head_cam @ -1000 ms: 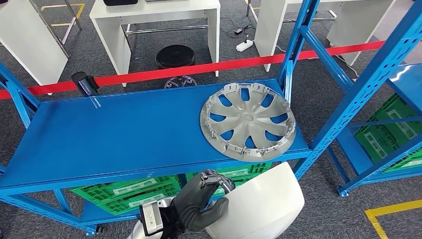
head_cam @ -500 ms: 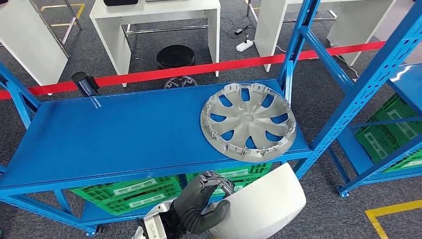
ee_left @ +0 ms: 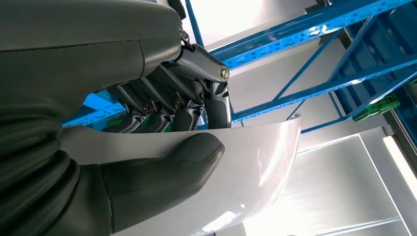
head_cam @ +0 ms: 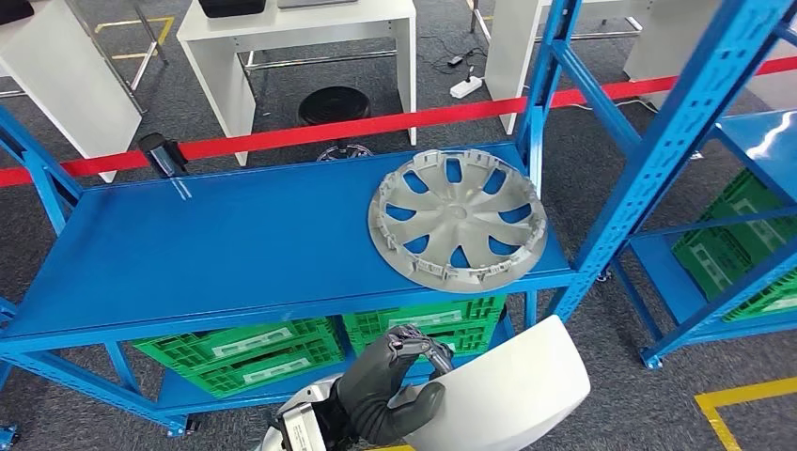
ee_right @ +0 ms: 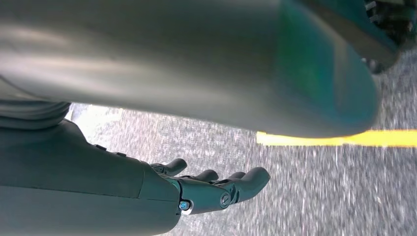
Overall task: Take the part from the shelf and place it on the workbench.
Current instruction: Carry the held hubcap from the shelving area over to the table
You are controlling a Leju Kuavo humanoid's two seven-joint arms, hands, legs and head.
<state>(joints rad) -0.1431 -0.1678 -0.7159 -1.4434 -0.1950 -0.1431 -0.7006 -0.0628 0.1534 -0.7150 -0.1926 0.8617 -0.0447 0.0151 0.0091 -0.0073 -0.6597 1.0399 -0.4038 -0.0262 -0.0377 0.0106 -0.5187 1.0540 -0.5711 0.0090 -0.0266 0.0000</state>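
The robot's left hand (head_cam: 390,381) was low in the head view, at about 6 o'clock, and it held a smooth white part (head_cam: 512,390). The thumb (head_cam: 414,404) pressed on the near face of the part and the dark fingers (head_cam: 414,340) hooked over its top edge. The part sat in front of the blue shelf (head_cam: 216,254), below the top board and off it, tilted up toward 2 o'clock.

The left wrist view showed the grip much closer. There the thick grey thumb (ee_left: 162,172) lay flat on the shiny white part (ee_left: 255,162), and the darker fingers (ee_left: 196,110) wrapped behind its rim. Blue shelf bars (ee_left: 314,29) crossed behind it.

A silver wheel cover (head_cam: 458,218) lay flat on the top board of the shelf, at about 1 o'clock from the left hand. Green crates (head_cam: 244,352) sat on the lower board under it. A red tape (head_cam: 357,127) ran across behind the shelf, and a white bench (head_cam: 301,38) stood farther back on the grey floor.

The right wrist view showed the right hand (ee_right: 211,189) over speckled grey floor (ee_right: 314,191). Its fingers were stretched out, a little apart, and held nothing. A yellow line (ee_right: 344,138) ran across the floor there.
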